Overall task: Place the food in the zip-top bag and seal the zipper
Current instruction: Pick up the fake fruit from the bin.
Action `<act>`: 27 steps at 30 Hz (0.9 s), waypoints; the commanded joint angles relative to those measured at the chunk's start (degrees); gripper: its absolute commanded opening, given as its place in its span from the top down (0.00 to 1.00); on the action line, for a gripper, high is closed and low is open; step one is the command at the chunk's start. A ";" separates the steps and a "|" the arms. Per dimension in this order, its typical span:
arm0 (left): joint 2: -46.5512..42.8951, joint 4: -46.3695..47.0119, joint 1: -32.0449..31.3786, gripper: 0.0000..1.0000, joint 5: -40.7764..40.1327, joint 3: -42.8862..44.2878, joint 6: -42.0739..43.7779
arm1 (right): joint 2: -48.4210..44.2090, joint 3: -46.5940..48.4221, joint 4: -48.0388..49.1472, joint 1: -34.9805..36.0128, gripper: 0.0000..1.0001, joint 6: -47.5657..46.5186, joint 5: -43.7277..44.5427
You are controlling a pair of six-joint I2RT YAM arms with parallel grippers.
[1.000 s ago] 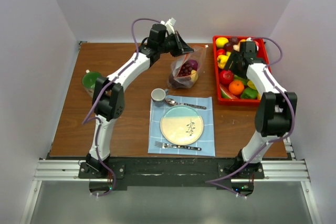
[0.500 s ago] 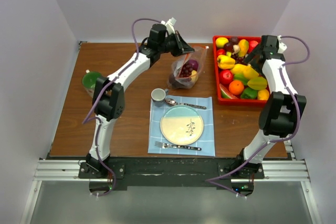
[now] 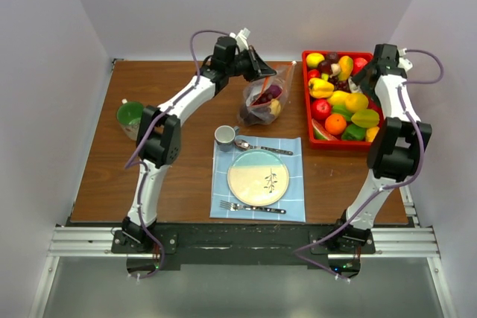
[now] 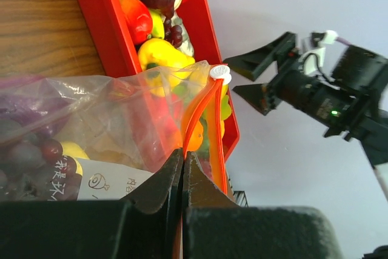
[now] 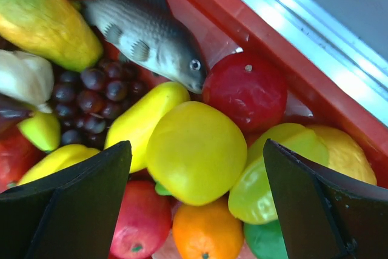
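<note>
Orange-red zipper (image 4: 209, 110) is what your left gripper (image 4: 182, 165) has: its fingers are pressed together on that strip at the mouth of the zip-top bag (image 3: 262, 102).

Agreed. Your bag sits on the wooden table (image 3: 112, 184), near the left wall of the red tray (image 3: 305, 102), with purple grapes (image 3: 262, 99) and a yellow piece inside.

Look at the mouth, though. The two orange strips run apart below the white slider (image 4: 220, 73).

Your right gripper (image 5: 197, 145) hangs over the tray, fingers spread wide with nothing between them.

Straight below it you have a round yellow fruit (image 5: 188, 165). A red fruit (image 5: 245, 92), a toy fish (image 5: 148, 37) and a dark grape bunch (image 5: 91, 98) lie around it.
</note>
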 commanded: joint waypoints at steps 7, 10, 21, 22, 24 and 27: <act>0.18 4.00 1.34 1.00 1.59 2.06 -0.93 | 2.49 -1.16 2.01 -0.05 0.06 -0.49 -5.18; 0.18 4.00 1.42 1.00 1.59 2.15 -0.93 | 2.22 -1.78 2.02 0.30 0.06 -1.02 -5.45; -0.52 4.53 1.43 1.00 1.41 1.09 -1.19 | 2.13 -4.32 3.16 2.76 0.09 -3.04 -6.33; -0.61 4.44 1.43 1.00 1.33 0.92 -1.10 | 2.13 -4.41 3.16 2.76 0.10 -3.04 -6.67; -0.96 4.35 1.43 1.00 1.24 0.74 -0.93 | 1.87 -4.68 3.33 2.85 0.12 -3.04 -6.77; -1.05 4.35 1.43 1.00 1.15 0.83 -0.93 | 1.00 -4.68 3.60 3.20 0.12 -3.66 -6.68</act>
